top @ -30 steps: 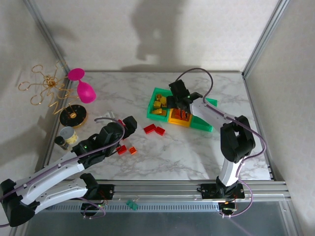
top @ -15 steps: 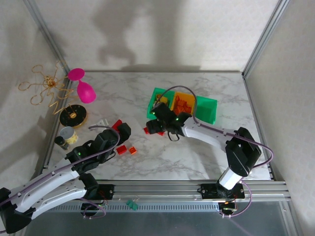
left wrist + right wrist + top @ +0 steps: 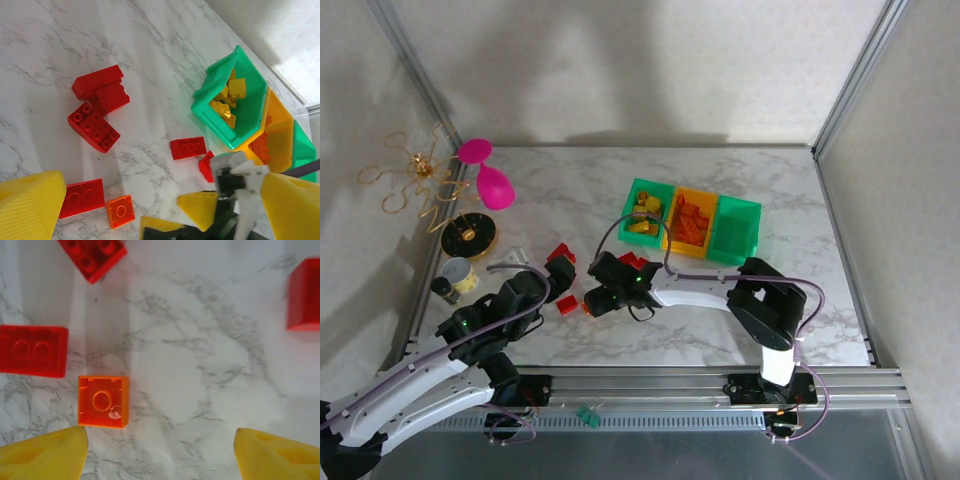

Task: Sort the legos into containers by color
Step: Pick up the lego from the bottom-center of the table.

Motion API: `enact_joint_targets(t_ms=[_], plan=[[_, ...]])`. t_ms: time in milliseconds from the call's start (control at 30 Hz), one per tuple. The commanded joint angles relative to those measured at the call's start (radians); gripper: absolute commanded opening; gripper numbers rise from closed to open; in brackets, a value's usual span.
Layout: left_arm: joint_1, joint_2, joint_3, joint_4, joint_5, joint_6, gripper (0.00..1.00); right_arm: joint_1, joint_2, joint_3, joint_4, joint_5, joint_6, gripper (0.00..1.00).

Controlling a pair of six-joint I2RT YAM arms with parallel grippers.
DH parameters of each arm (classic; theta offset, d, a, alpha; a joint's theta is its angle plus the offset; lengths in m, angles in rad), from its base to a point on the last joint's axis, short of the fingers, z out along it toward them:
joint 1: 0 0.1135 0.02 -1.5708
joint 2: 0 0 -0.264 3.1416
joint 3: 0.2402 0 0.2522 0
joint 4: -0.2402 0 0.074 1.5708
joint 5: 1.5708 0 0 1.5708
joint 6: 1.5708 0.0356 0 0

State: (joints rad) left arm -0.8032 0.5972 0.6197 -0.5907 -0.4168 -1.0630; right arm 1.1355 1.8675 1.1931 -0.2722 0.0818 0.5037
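As the right arm (image 3: 700, 288) reaches low and leftward, the right gripper (image 3: 160, 440) hangs spread beside one orange lego (image 3: 103, 401) and three red legos (image 3: 33, 350).

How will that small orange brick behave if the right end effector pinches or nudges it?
The orange brick looks like rigid plastic, so it probably won't flex. Boxy and lying flat on the marble table, it should slide, not roll. Its glossy sides may slip unless the open right end effector grips squarely.
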Motion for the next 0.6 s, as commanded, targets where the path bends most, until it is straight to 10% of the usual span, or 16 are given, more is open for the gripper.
enact_joint_targets(t_ms=[0,567], plan=[[0.009,-0.024,0.006,-0.138,-0.059,-0.105,1.00,0.038,0.037,0.046,0.036,-0.008,0.002,0.75],[0.009,-0.100,0.017,-0.195,-0.079,-0.129,1.00,0.097,0.227,0.194,-0.063,0.113,-0.013,0.60]])
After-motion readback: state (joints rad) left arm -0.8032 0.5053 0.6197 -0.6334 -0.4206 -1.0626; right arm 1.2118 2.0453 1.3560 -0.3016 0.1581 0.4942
